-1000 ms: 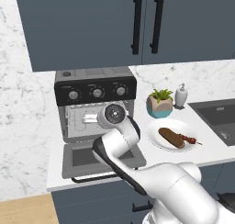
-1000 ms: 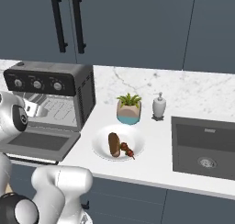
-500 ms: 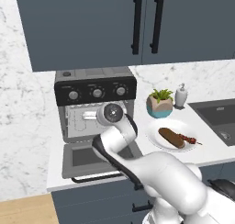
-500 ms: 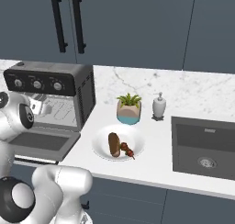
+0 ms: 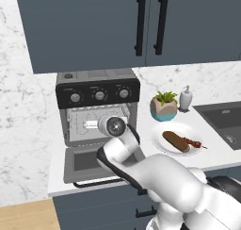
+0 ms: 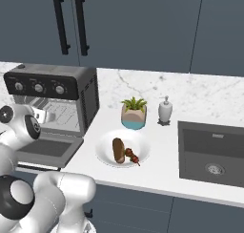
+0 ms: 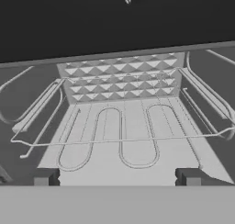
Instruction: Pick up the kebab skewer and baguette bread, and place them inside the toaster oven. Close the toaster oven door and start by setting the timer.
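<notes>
**Kitchen counter: arm facing the open toaster oven**

A white marble counter (image 6: 157, 172) is running under dark blue-grey wall cabinets (image 5: 94, 26), with a marble backsplash behind it. Nearest the base, the white arm is bending up from below and pointing its hand toward the oven's mouth. The gripper (image 7: 117, 177) is sitting just in front of the cavity with the jaws standing wide and holding nothing; in the hand view its two dark fingertips (image 7: 46, 176) are framing the wire rack (image 7: 121, 140) and the looping heating element beneath it.

The toaster oven door (image 5: 92, 164) is lying dropped flat toward the counter's front edge, its black bar handle at the near side. Behind it the toaster oven (image 5: 98, 106) is standing open, three round knobs on its black top panel.

To the oven's right, a white plate (image 6: 108, 155) is carrying the baguette bread (image 6: 118, 150) and, just beside it, the kebab skewer (image 6: 132, 156). Farther back, a potted plant (image 6: 134, 113) and a soap dispenser (image 6: 165, 111) are standing near the backsplash, with a dark sink (image 6: 212, 153) at the right.
</notes>
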Controlling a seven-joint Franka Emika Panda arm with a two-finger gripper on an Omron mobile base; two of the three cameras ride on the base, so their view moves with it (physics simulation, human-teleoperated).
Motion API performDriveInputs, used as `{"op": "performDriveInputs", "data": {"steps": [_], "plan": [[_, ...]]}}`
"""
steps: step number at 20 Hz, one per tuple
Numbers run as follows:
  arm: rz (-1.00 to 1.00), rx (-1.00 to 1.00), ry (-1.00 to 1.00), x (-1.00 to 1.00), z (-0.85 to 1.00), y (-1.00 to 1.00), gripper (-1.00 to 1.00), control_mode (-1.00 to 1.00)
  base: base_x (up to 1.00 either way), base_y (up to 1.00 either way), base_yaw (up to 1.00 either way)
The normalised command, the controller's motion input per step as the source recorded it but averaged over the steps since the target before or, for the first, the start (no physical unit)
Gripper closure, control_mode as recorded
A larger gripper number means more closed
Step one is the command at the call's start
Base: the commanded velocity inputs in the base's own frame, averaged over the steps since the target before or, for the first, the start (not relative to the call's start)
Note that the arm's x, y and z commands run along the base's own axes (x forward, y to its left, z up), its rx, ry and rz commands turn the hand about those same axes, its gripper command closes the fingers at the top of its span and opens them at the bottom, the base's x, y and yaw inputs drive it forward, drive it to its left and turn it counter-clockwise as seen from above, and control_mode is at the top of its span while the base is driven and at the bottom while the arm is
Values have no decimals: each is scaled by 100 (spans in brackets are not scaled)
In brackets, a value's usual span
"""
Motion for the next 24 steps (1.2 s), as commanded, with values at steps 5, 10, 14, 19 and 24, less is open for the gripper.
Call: {"op": "performDriveInputs", "data": {"steps": [5,10,14,19,24], "plan": [[0,1,-5,31,-3,-1,-100,-100,0,0,0],[0,0,0,34,0,0,-100,-100,0,0,0],[0,0,0,19,0,0,-100,-100,0,0,0],[0,0,0,31,0,0,-100,-100,0,0,0],[0,0,0,29,0,0,-100,-100,0,0,0]]}}
